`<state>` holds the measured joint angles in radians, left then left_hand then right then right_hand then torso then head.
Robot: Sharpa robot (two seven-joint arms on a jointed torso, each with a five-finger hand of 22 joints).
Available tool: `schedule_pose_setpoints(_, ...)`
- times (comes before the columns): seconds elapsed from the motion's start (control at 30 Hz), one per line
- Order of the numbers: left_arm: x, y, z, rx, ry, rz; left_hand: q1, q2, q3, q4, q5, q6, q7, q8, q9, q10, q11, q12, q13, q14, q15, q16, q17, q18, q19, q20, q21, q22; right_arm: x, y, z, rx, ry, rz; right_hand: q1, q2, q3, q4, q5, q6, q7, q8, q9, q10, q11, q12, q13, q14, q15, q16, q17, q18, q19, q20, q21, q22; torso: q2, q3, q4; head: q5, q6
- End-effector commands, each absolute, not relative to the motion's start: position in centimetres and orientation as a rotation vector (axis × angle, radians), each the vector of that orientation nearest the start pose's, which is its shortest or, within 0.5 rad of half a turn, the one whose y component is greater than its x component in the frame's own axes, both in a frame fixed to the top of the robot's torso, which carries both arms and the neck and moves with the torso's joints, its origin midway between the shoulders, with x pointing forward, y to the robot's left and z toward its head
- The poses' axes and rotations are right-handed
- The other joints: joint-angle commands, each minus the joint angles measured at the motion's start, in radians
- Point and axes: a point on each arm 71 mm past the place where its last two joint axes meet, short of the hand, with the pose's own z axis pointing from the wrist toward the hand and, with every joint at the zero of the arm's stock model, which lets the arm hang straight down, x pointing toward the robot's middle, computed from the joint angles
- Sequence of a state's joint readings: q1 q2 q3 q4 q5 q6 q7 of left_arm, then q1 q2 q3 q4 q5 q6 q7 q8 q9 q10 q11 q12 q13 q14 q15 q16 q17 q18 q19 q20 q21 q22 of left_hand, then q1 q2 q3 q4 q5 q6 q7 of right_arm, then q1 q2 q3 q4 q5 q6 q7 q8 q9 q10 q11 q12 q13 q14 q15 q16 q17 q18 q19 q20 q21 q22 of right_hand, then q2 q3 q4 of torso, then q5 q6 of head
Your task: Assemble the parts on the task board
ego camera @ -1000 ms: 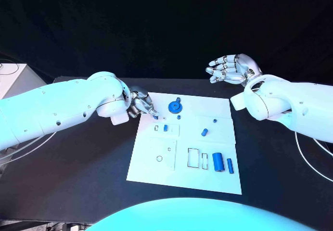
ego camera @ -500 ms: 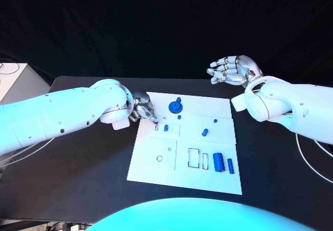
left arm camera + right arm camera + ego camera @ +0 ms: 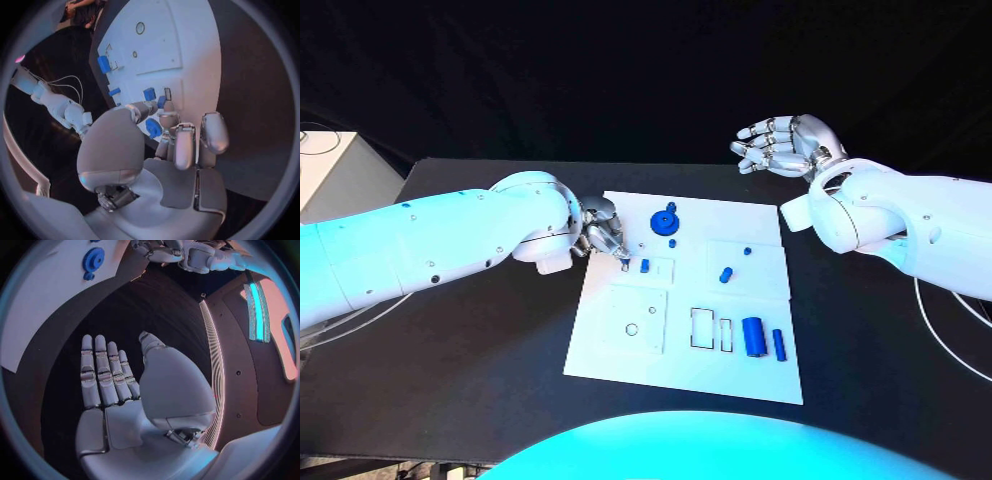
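The white task board [image 3: 733, 375] lies in the middle of the black table. On it are a blue gear [image 3: 665, 220], a blue cylinder [image 3: 753, 337], a thin blue bar [image 3: 777, 344] and several small blue parts, one of them [image 3: 645, 265] near the board's left edge. My left hand [image 3: 606, 238] hangs over that edge with its fingers pointing down and this small part in them. In the left wrist view the gear [image 3: 153, 127] shows between thumb and fingers [image 3: 184, 145]. My right hand [image 3: 783, 143] is raised behind the board's far right corner, fingers [image 3: 103, 372] stretched out and empty.
Rectangular slots [image 3: 702, 328] and a round hole [image 3: 632, 329] mark the board's near half. A white box [image 3: 329, 165] stands at the table's far left. Bare black table [image 3: 473, 380] lies on both sides of the board.
My left hand has moved a little along the board's left edge, with the small blue part. The right hand has stayed where it was.
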<state>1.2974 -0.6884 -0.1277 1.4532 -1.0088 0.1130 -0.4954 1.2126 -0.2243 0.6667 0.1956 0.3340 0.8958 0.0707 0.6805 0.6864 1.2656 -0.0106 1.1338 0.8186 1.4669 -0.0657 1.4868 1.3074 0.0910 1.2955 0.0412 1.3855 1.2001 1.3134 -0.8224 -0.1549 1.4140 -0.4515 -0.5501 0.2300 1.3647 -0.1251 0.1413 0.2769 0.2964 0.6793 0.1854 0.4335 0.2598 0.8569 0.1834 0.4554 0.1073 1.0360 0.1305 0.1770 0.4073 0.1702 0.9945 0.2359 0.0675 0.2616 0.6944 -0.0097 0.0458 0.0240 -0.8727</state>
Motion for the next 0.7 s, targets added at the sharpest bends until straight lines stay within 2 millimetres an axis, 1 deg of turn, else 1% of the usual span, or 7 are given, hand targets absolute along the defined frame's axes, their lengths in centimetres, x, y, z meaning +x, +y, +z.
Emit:
schedule_pose_setpoints(0.03, 48.86, 15.66, -21.48, -0.057, 2.344, -0.476, -0.002, 0.006, 0.197, -0.198, 0.006, 0.012, -0.004, 0.002, 0.000, 0.007, -0.002, 0.003, -0.001, 0.062, -0.005, 0.004, 0.088, -0.004, 0.006, 0.000, 0.003, -0.001, 51.72, -24.11, -16.46, 0.699, 1.429, 1.056, 0.010, -0.002, 0.007, 0.001, 0.006, 0.010, 0.070, 0.003, -0.001, 0.002, 0.006, -0.004, -0.001, 0.000, 0.005, -0.005, -0.001, 0.013, -0.001, 0.007, -0.001, -0.001, 0.000, 0.0006, 0.0003, 0.000, 0.000)
schedule_pose_setpoints(0.43, 48.83, 15.50, -21.57, -0.030, 2.342, -0.460, -0.003, 0.005, 0.197, -0.198, 0.006, 0.013, -0.004, 0.002, 0.000, 0.007, -0.002, 0.003, -0.001, 0.062, -0.005, 0.004, 0.088, -0.004, 0.006, 0.000, 0.003, -0.001, 51.72, -24.05, -16.46, 0.687, 1.429, 1.057, 0.010, -0.004, 0.007, 0.002, 0.009, 0.010, 0.070, 0.002, -0.002, 0.003, 0.006, -0.006, -0.005, 0.001, 0.005, -0.007, -0.004, 0.013, -0.001, 0.007, -0.001, -0.004, 0.000, -0.0001, 0.0005, 0.002, 0.000)
schedule_pose_setpoints(0.7, 48.75, 15.44, -21.61, -0.014, 2.347, -0.452, -0.003, 0.005, 0.199, -0.199, 0.007, 0.014, -0.004, 0.001, 0.000, 0.007, -0.002, 0.003, 0.000, 0.062, -0.006, 0.004, 0.088, -0.003, 0.005, 0.000, 0.003, -0.002, 51.73, -24.06, -16.50, 0.688, 1.433, 1.057, 0.007, -0.007, 0.007, 0.004, 0.012, 0.011, 0.070, 0.001, -0.004, 0.004, 0.006, -0.009, -0.010, 0.002, 0.006, -0.010, -0.008, 0.013, -0.001, 0.008, -0.001, -0.009, 0.000, -0.0004, 0.0009, 0.001, 0.000)
